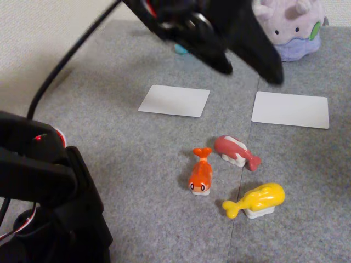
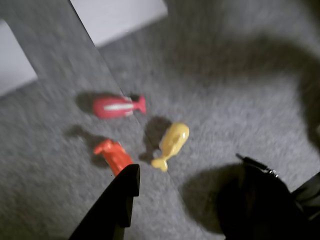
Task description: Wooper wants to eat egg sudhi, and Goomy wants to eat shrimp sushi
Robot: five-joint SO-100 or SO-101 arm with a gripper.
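My black gripper (image 1: 249, 73) hangs blurred above the back of the grey mat, open, with nothing between its fingers. In the wrist view the gripper (image 2: 187, 175) looks down on the toys with its jaws part open. The yellow egg sudhi (image 1: 258, 200) (image 2: 171, 142) lies at the front right in the fixed view. The orange shrimp sushi (image 1: 201, 174) (image 2: 114, 154) lies to its left. Lilac Goomy (image 1: 290, 27) sits at the back right. Wooper is almost hidden behind the gripper, apart from a light blue sliver (image 1: 180, 49).
A red-pink white-striped toy (image 1: 237, 152) (image 2: 116, 106) lies just behind the other two. Two white cards (image 1: 174, 101) (image 1: 290, 109) lie flat in front of the plush toys. The arm's black base (image 1: 49, 203) stands at the lower left, with a cable (image 1: 66, 60) running up.
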